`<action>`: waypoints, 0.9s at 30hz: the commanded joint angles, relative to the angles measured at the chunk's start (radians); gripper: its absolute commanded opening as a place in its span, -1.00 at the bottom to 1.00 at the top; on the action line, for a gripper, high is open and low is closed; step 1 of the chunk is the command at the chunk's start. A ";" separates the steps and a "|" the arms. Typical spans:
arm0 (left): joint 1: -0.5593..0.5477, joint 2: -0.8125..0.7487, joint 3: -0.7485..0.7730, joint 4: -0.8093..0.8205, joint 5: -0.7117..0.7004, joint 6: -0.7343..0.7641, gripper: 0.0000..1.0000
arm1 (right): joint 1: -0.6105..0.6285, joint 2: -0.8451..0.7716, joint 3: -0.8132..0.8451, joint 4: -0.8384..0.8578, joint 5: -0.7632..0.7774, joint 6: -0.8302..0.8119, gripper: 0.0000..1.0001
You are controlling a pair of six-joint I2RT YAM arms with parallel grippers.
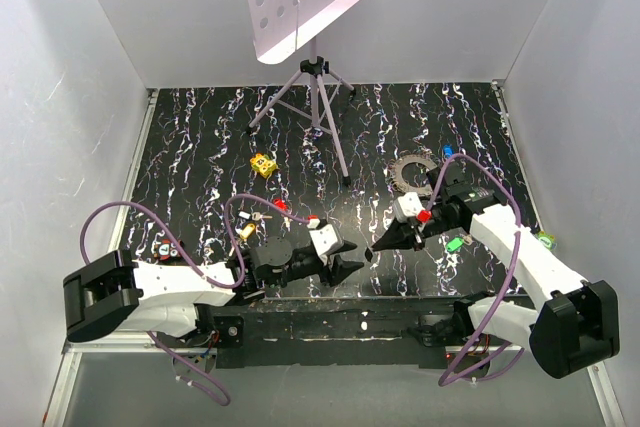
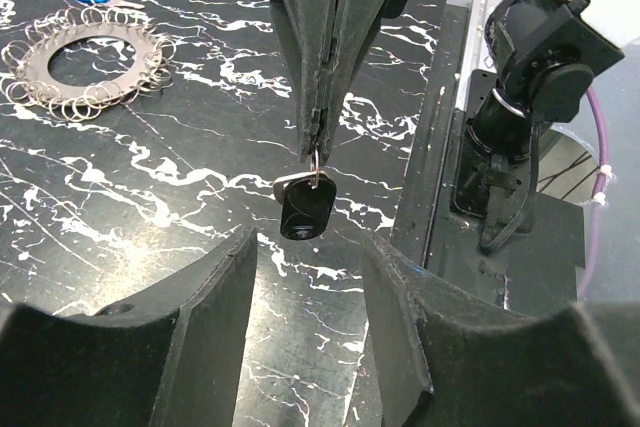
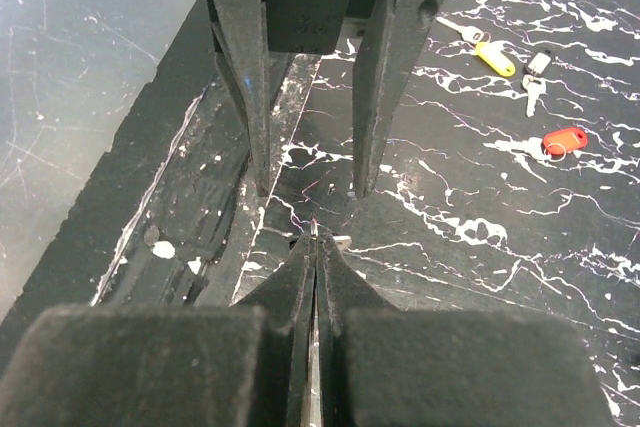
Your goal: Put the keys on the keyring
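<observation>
White arms (image 1: 180, 282) bear black joints (image 1: 270, 262), purple cables (image 1: 125, 205), perhaps rubbery fingers (image 2: 210, 317).

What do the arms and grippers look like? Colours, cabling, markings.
Both match: left arm and right arm have white link shells, black joint housings and a looping purple cable each. The left gripper and right gripper are matte black, long and tapered. No markings legible.

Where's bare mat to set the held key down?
Free: back-left of the mat, left of the tripod, behind the yellow block; back-right strip behind the keyring. Crowded: front centre, where the left gripper meets the right gripper holding the black key; red key and yellow key just left of them.
</observation>
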 commanded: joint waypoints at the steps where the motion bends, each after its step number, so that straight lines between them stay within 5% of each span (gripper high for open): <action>1: -0.005 -0.021 0.020 0.000 0.057 0.035 -0.10 | -0.004 0.002 -0.016 -0.099 -0.042 -0.194 -0.97; 9: -0.030 -0.035 0.014 -0.049 0.044 0.093 -0.06 | -0.004 0.003 -0.042 -0.242 -0.036 -0.529 -0.97; 27: -0.056 0.013 0.059 -0.066 0.010 0.104 -0.10 | -0.012 0.000 -0.051 -0.279 -0.014 -0.620 -0.97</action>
